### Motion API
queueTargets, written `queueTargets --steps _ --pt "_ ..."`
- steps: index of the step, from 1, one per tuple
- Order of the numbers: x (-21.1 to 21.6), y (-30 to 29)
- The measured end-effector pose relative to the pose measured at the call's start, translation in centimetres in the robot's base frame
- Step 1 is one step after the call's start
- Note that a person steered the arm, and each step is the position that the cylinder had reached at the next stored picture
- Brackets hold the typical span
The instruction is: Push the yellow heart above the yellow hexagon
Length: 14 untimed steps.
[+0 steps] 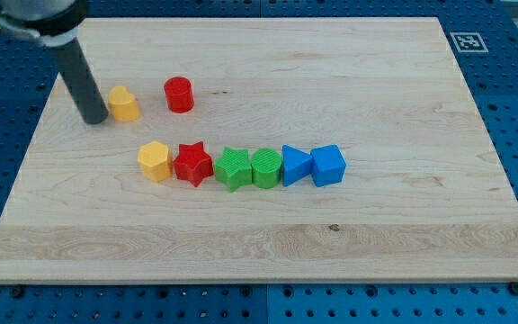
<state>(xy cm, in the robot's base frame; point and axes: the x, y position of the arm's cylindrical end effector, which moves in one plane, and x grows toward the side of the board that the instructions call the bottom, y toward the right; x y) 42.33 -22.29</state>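
Note:
The yellow heart (124, 104) lies near the view's upper left of the wooden board (376, 81). The yellow hexagon (154, 162) lies below it and slightly to the right, at the left end of a row of blocks. My tip (93, 119) is at the heart's left side, touching or almost touching it. The rod rises from there to the view's top left corner.
A red cylinder (179, 94) stands right of the heart. Right of the hexagon the row continues with a red star (192, 164), a green star (233, 168), a green cylinder (265, 167), a blue triangle (295, 165) and a blue cube (327, 165).

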Motion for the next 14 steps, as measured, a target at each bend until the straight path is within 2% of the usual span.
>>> queueTargets --steps 1,2,4,6,9,11,12,14 --pt "3.5 -0.1" --pt "3.7 -1.7" --pt "-1.3 -2.3" --pt "-5.0 1.7" --pt "-2.1 2.2" --pt "-8.6 2.6" --pt "-9.9 3.4" --pt "-6.0 3.8"
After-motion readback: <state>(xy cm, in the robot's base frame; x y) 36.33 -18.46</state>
